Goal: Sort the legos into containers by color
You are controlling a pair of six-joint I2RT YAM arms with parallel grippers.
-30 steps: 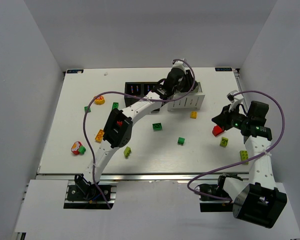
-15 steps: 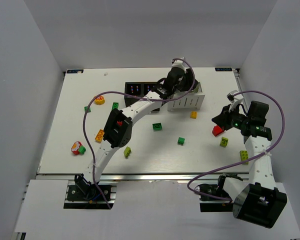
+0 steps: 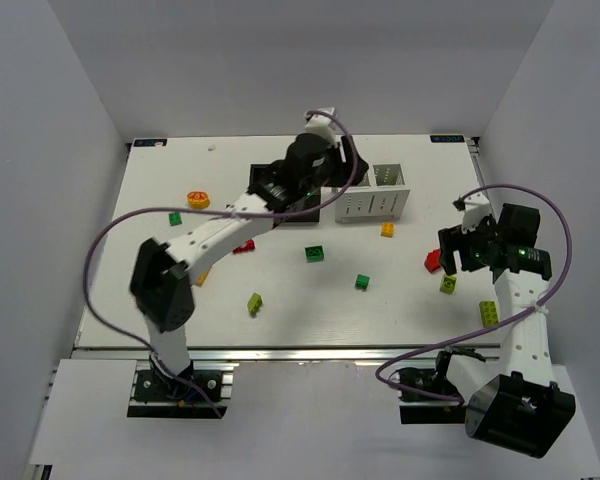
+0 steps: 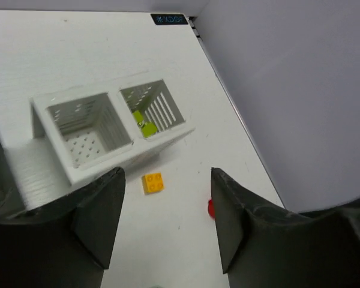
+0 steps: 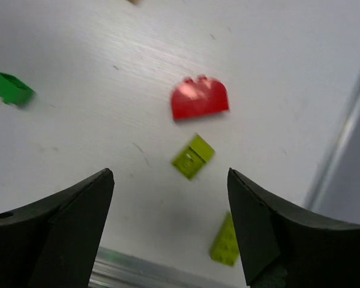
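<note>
Hovering near the table's (image 3: 310, 300) right edge, the right gripper (image 5: 169, 180) stood wide apart and empty by the red brick (image 5: 199, 98) — presumably sizing it up — while the left gripper (image 4: 166, 177), also parted and empty, hung beside the white container (image 4: 102, 162).

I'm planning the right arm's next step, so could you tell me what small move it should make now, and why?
Probably lower the right gripper straight onto the lime brick: its jaws stand open and empty, that brick lies loose on the table nearly between them, and the red brick sits farther ahead.
</note>
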